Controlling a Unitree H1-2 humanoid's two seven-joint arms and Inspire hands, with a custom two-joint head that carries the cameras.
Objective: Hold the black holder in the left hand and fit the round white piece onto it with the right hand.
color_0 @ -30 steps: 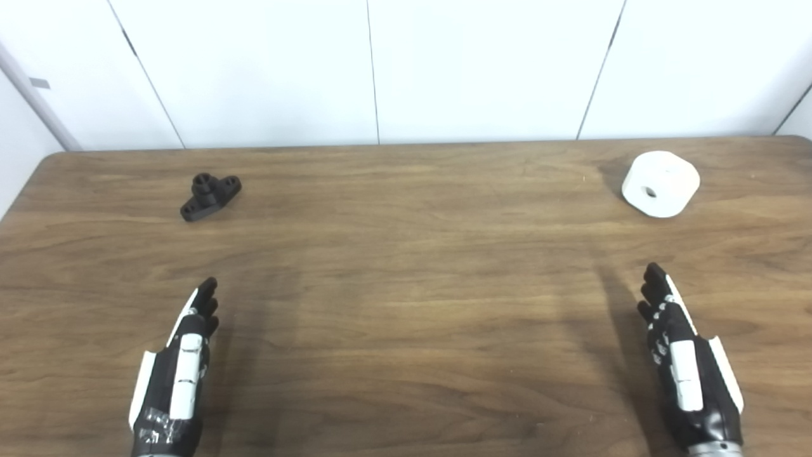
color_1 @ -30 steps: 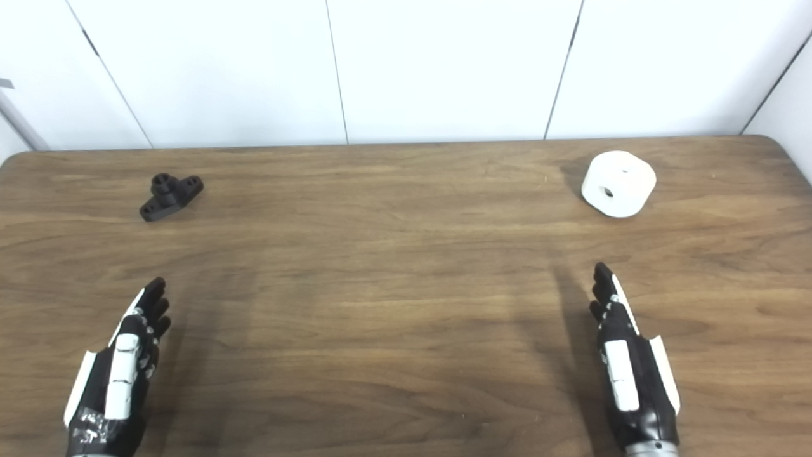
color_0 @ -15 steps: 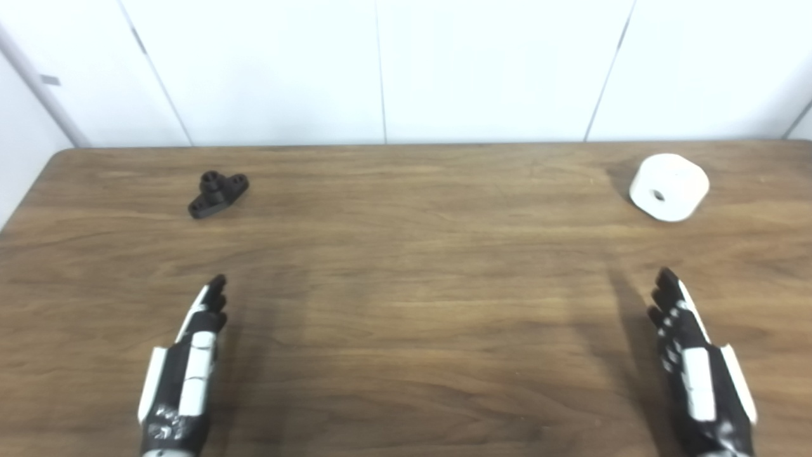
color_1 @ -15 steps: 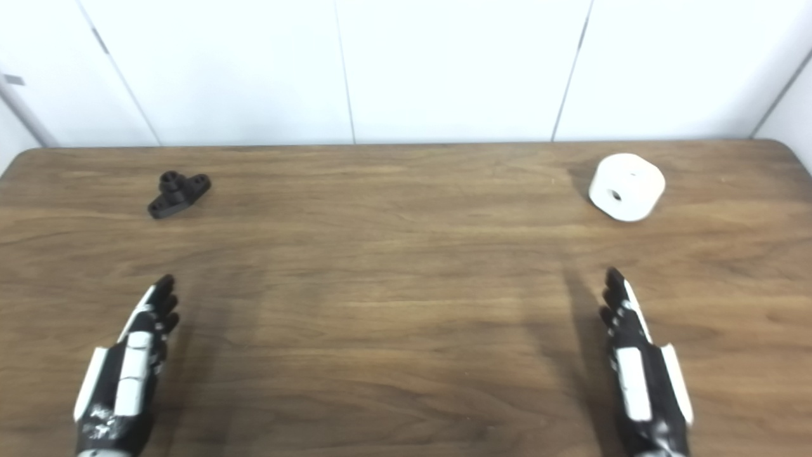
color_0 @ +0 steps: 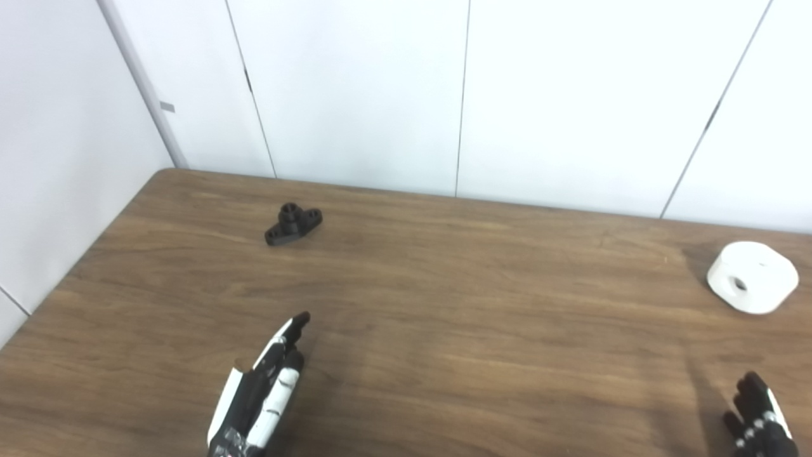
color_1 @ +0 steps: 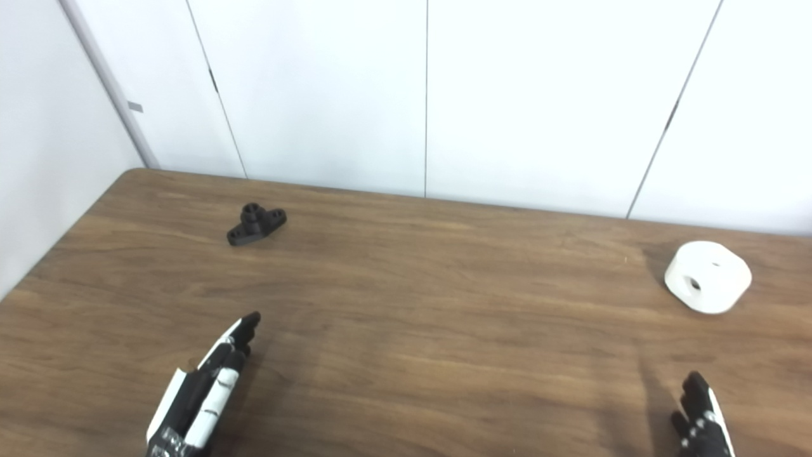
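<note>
The black holder lies on the wooden table at the far left, its short post pointing up. The round white piece with a hole in its side lies at the far right. My left hand is open and empty, fingers stretched forward, well short of the holder. My right hand shows only its fingertips at the bottom right corner, well short of the white piece; they look stretched out. Both things also show in the right eye view: holder, white piece.
White wall panels stand behind the table's far edge. The table's left edge runs close to a white side wall. Bare wood lies between the holder and the white piece.
The whole picture has shifted: the camera turned up and to the left. The holder and white piece have not moved on the table. The right hand is now mostly out of frame.
</note>
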